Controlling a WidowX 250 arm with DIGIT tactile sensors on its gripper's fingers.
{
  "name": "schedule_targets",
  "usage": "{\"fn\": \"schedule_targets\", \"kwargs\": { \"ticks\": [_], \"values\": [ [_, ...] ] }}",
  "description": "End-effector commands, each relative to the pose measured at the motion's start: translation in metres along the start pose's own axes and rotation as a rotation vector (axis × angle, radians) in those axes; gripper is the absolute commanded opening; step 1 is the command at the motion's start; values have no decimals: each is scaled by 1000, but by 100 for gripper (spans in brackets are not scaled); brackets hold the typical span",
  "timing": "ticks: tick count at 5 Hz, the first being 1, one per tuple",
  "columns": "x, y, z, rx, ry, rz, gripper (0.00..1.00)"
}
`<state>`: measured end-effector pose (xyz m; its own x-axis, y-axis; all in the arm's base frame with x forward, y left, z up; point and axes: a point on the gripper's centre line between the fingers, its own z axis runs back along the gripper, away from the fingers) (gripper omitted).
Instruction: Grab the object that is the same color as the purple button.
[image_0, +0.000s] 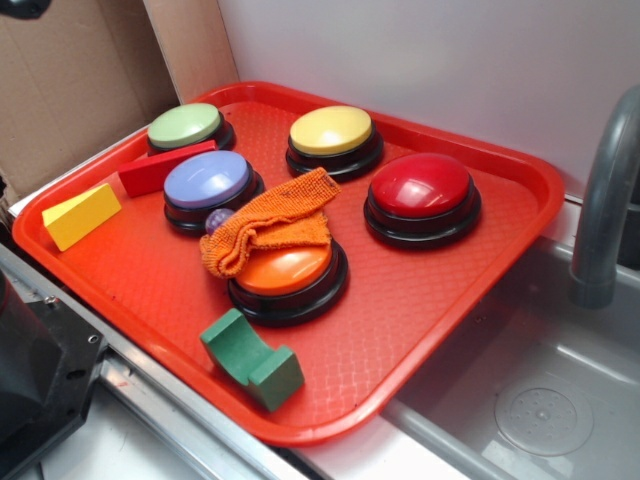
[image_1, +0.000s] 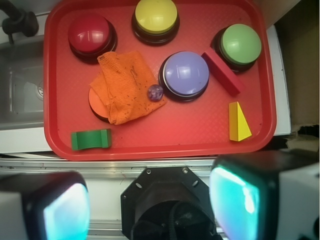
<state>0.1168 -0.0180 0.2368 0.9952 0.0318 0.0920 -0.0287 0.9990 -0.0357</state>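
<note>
A small shiny purple ball (image_1: 155, 92) lies on the red tray (image_1: 150, 135), touching the front edge of the purple button (image_1: 185, 74) and an orange cloth (image_1: 125, 85). In the exterior view the ball (image_0: 218, 221) peeks out between the purple button (image_0: 208, 181) and the cloth (image_0: 270, 222). My gripper (image_1: 150, 205) hangs high above the robot base, well short of the tray's near rim. Its two fingers stand wide apart with nothing between them. The gripper itself is out of the exterior view.
The cloth drapes over an orange button (image_0: 288, 272). Red (image_0: 421, 192), yellow (image_0: 331, 134) and green (image_0: 186, 127) buttons, a red bar (image_0: 165, 168), a yellow wedge (image_0: 80, 215) and a green arch block (image_0: 250, 358) share the tray. A sink (image_0: 545, 400) with a faucet (image_0: 605, 190) adjoins.
</note>
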Motion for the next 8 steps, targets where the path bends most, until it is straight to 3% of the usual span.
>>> {"fn": "schedule_targets", "kwargs": {
  "ticks": [1,2,4,6,7,8],
  "values": [
    [0,0,0,0,0,0,100],
    [0,0,-10,-14,-75,202,100],
    [24,1,-41,-11,-128,565,100],
    [46,10,-90,22,-131,836,100],
    [53,11,-115,22,-103,884,100],
    [62,13,-140,53,-121,953,100]
  ]
}}
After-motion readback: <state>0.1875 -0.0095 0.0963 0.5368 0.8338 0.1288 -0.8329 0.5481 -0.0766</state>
